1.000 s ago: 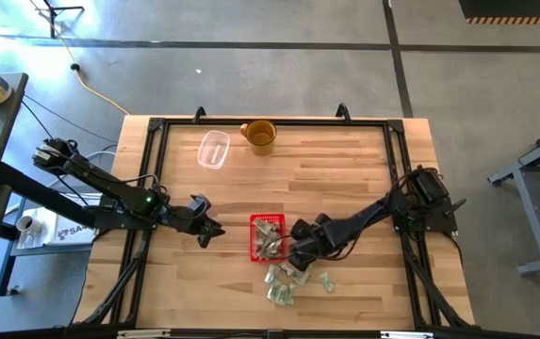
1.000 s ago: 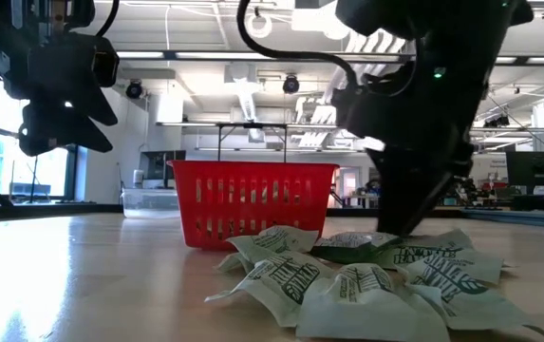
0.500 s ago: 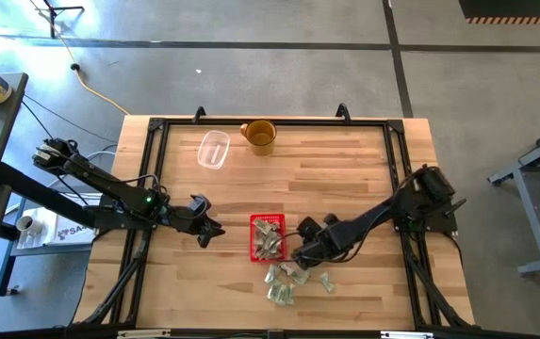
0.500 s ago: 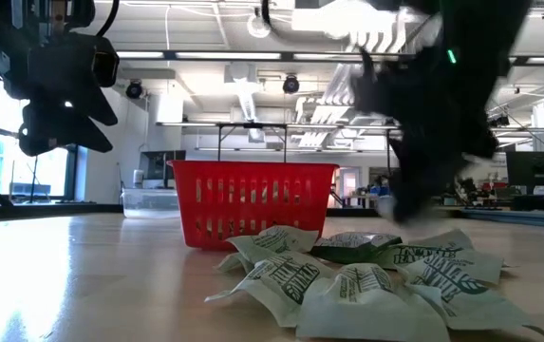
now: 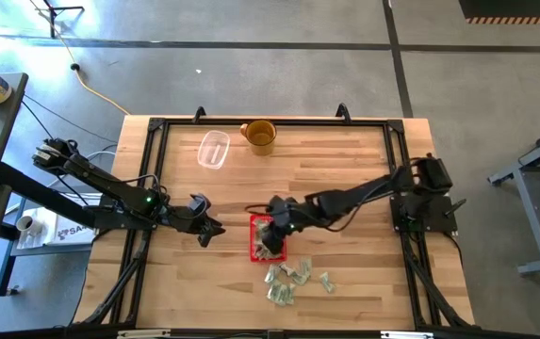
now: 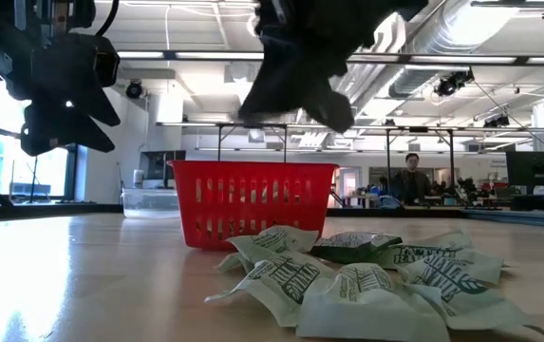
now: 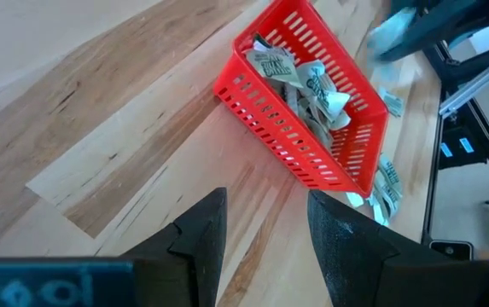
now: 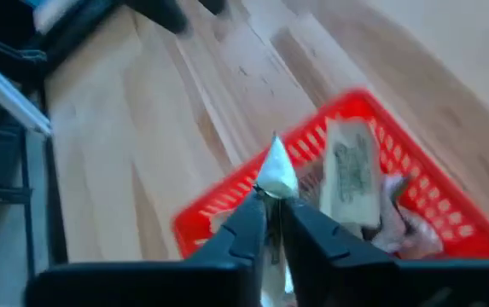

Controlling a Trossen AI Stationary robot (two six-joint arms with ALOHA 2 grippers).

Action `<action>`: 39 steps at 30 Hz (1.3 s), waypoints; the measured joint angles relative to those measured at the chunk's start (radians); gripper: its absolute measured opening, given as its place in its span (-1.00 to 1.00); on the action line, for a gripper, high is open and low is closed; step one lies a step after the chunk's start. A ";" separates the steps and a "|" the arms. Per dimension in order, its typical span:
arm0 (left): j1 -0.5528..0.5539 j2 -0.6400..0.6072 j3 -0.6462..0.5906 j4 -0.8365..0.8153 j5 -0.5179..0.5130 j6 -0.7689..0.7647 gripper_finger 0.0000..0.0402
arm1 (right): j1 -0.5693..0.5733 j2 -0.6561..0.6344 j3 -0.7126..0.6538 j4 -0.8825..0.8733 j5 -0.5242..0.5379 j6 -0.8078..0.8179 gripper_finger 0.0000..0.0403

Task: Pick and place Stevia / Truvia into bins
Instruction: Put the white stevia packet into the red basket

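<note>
The right gripper (image 5: 273, 218) hangs above the red bin (image 5: 254, 247), at its far end, and its fingers (image 8: 246, 223) are pinched on one packet (image 8: 276, 173). In the right wrist view only a pointed corner of the packet stands out beyond the fingertips, and the bin lies directly past it. So the packet is already over the opening, and I judge that letting go here should drop it inside. Several packets (image 7: 299, 81) lie in the bin already. A loose pile (image 5: 293, 281) waits on the table just beside the bin's near end, closer to the right arm than to the left. The left gripper (image 5: 201, 229) hovers to the left of the bin, a little apart from it, with fingers spread and holding nothing.
</note>
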 joint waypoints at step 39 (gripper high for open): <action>0.000 0.000 0.000 0.031 -0.032 -0.002 -0.02 | -0.043 0.123 0.004 0.039 -0.054 -0.286 -0.98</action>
